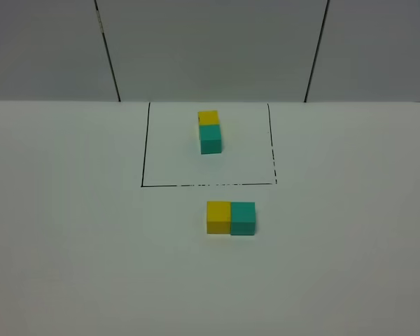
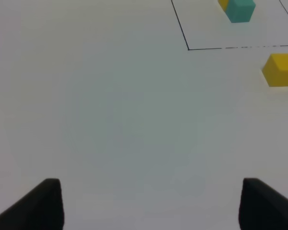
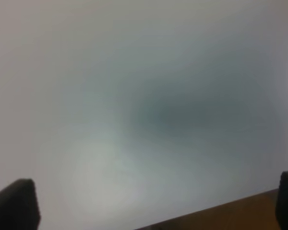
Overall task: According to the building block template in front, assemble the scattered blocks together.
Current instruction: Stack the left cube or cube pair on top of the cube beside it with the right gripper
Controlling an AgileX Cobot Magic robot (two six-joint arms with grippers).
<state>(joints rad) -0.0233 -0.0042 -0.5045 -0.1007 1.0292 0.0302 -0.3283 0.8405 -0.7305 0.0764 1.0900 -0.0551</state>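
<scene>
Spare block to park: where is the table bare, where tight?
Bare table spreads left and right of the frame and of the yellow cube and teal cube, and on their near side. Inside the frame, both sides of the template are free. Tightest: the strip between the frame's near line and the cubes.

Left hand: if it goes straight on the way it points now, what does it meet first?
Probably only the bare white table: nothing lies ahead of the open left hand. The loose yellow block and the template sit off that line, though depth is unclear.
</scene>
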